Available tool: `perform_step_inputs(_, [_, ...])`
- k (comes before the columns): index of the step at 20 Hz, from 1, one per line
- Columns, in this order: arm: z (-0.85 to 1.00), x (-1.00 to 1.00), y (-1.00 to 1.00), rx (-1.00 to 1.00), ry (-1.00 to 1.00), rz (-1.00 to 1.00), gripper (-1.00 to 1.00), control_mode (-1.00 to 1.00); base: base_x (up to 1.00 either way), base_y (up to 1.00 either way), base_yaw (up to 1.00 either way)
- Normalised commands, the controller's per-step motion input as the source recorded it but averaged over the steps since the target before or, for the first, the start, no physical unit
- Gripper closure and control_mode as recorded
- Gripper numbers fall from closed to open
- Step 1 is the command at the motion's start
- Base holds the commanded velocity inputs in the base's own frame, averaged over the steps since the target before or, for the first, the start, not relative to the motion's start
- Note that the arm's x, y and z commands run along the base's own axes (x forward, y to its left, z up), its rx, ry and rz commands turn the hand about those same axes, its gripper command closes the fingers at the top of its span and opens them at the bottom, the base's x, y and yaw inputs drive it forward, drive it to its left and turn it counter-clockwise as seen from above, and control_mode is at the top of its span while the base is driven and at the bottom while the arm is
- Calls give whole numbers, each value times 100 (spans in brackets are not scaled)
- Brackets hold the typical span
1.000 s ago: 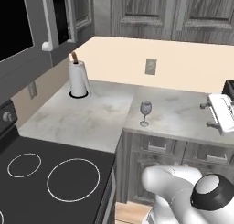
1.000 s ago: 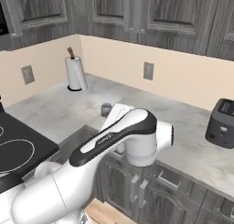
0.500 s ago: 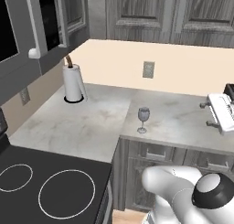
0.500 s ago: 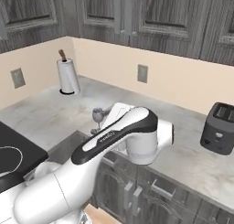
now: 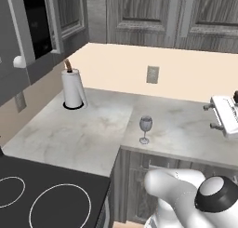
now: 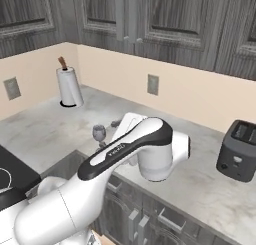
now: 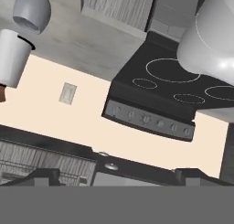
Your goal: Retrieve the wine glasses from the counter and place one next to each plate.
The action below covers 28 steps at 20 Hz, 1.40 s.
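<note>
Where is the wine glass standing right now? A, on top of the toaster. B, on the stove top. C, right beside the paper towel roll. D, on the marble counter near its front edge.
D: the wine glass stands upright on the marble counter close to its front edge, well apart from the paper towel roll and the toaster.

Arm (image 6: 120, 156) lettering too small to read.

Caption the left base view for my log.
Wine glass upright on the counter, between paper towel roll and toaster.
</note>
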Motion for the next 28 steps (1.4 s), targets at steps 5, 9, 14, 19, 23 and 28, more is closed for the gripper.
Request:
perform_step_inputs(5, [0,0,0,0,0,0,-100,100,-7,19,19])
perform_step_inputs(9, [0,0,0,0,0,0,-100,100,-7,11,23])
perform_step_inputs(14, [-5,0,0,0,0,5,-100,-100,0,0,20])
perform_step_inputs(19, [-34,0,4,4,13,19,-100,-100,0,0,0])
perform_step_inputs(23, [-28,1,25,-3,1,9,-100,-100,0,0,0])
perform_step_inputs(28, [-27,26,33,-10,0,0,-100,-100,0,0,0])
